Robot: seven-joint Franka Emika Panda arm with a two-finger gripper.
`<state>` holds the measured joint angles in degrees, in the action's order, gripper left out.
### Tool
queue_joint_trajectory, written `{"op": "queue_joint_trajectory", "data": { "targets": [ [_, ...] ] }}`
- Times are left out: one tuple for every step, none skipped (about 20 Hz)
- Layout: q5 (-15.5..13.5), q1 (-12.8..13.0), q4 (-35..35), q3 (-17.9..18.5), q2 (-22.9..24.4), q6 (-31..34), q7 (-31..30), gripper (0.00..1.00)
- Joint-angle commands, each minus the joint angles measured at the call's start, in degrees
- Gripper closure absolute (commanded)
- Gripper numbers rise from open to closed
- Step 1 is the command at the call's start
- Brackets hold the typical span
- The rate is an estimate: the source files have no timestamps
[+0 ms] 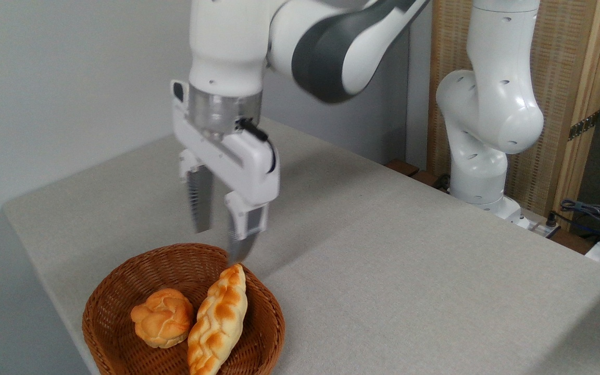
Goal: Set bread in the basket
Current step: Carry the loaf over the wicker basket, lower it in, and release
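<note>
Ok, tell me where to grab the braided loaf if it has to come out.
Grip the braided loaf across its narrow mid-section, pincer coming from above. It lies lengthwise in the basket against the round bun, so straddling its width looks easiest.

A small knotted bun; grey table; slatted wooden panel; cables, perhaps plugs.

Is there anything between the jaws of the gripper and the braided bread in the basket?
No. In the camera view, only empty air separates the open gripper from the braided bread lying in the basket.
</note>
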<state>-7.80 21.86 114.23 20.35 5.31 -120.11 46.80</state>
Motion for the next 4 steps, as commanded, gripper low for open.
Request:
{"op": "queue_joint_trajectory", "data": {
  "targets": [
    [3.9, 0.5, -3.0, 1.4, 0.8, 10.4, -1.0, 0.00],
    [3.9, 0.4, -3.0, 1.4, 0.8, 10.6, -1.0, 0.00],
    [3.9, 0.4, -3.0, 1.4, 0.8, 10.6, -1.1, 0.00],
    [3.9, 0.4, -3.0, 1.4, 0.8, 10.6, -1.1, 0.00]
  ]
}}
